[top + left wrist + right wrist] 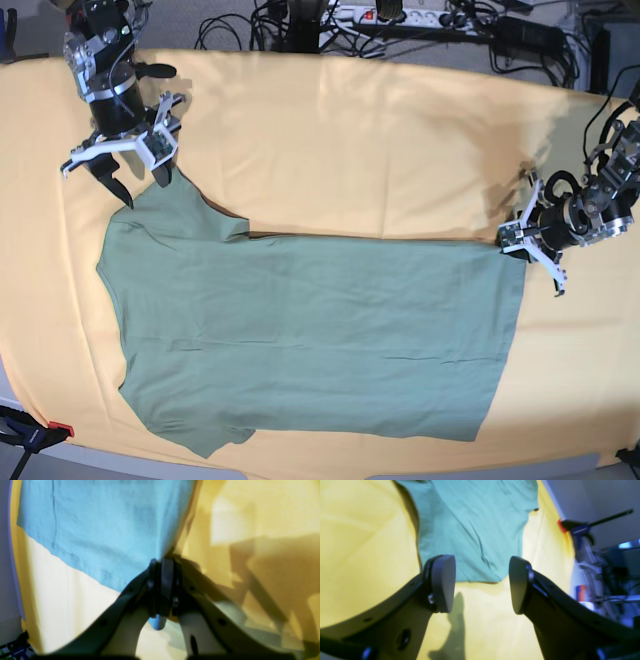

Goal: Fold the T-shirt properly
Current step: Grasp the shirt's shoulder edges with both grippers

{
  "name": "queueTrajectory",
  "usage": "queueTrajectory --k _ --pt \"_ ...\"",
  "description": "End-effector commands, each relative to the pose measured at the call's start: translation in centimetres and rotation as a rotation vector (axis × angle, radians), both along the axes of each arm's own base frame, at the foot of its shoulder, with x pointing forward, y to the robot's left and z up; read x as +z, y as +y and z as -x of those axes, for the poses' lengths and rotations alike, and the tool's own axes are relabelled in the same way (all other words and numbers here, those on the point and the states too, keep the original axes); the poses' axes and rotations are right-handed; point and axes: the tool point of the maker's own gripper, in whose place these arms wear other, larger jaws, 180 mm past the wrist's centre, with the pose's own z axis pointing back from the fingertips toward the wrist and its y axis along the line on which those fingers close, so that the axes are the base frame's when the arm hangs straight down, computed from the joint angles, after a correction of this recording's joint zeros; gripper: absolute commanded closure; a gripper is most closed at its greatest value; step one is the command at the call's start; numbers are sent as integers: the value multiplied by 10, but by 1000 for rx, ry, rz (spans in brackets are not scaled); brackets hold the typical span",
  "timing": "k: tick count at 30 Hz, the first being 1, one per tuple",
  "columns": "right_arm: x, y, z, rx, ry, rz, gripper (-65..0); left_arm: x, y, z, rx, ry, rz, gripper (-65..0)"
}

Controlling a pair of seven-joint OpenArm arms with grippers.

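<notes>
Base view: the T-shirt (pixel 310 335), sage green, lies flat and spread out on the yellow-orange cloth (pixel 380 140) covering the counter. Its hem edge points toward 3 o'clock and its collar end toward 9 o'clock; one sleeve reaches up toward 10 o'clock, the other down toward 7 o'clock.

The left end effector (pixel 522 243), at 3 o'clock, has its jaws pressed together on the T-shirt's upper hem corner; the left wrist view shows the fabric pinched between the pads (pixel 167 580).

The right end effector (pixel 140 170), at 10 o'clock, stands with jaws wide apart and nothing between them, above the upper sleeve; the right wrist view shows the two separated pads (pixel 443 582) over the sleeve edge.

A clamp (pixel 30 435) grips the counter edge at 7 o'clock.
</notes>
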Motion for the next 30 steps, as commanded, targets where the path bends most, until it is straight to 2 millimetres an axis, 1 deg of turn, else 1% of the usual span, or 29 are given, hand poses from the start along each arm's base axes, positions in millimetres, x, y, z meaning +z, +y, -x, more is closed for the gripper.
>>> queueTrajectory --k 1,7,12,14,17,20,23,27,28,29,30 --pt "5 -3 -6 11 -25 11 -359 17 5 -10 4 -44 5 0" --pt "-11 -16 -28 -2 20 -10 -341 17 5 -10 10 -37 8 0" --pt "-16 -36 -52 -41 21 7 -341 18 2 -9 24 -29 44 0" --pt "-25 -42 -58 -45 66 -1 -341 18 3 -9 25 -29 41 0" --pt "-45 -50 -65 -49 157 -26 -341 17 4 -9 31 -27 33 0" --pt "-55 -62 -75 -76 218 -24 -341 17 4 -10 31 -28 34 0" --pt "-65 -67 -78 -79 299 -14 -340 17 4 -9 31 -28 33 0" --pt "-76 -67 -79 -57 362 -43 -339 17 4 -10 30 -28 33 0" --pt "-79 -66 -78 -49 376 -57 -319 17 4 -10 30 -28 33 0" --pt "-82 -63 -75 -35 395 -60 -280 17 4 -10 30 -28 34 0" --pt "-83 -61 -73 -15 409 -57 -216 17 4 -10 30 -28 34 0"
